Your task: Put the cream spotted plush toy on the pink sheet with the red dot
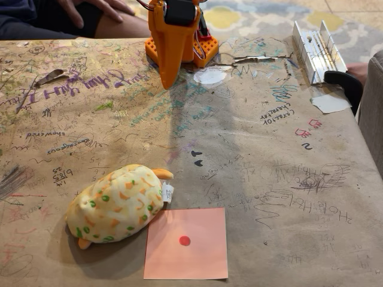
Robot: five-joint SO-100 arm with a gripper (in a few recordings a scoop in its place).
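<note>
In the fixed view the cream spotted plush toy (pixel 116 204) lies on the paper-covered table (pixel 269 167), just beside the left edge of the pink sheet (pixel 187 243); one end of the toy touches or slightly overlaps the sheet's upper left corner, but the body rests on the brown paper, not on the sheet. The red dot (pixel 184 240) is uncovered, near the middle of the sheet. The orange gripper (pixel 168 76) is at the far side of the table, well apart from the toy, pointing down with its tip close to the table surface; its fingers look pressed together into one point and hold nothing, as far as I can see. I judge that the toy is not yet where the task wants it, so the work in hand is to reach and take the toy. To do this well, the arm should open wide before going down, because the plush is round and soft, and should close across its narrow width near the middle, so it does not roll out. The sheet is thin paper and can slide, so the toy should be lifted over it and set down on the dot, not pushed.
</note>
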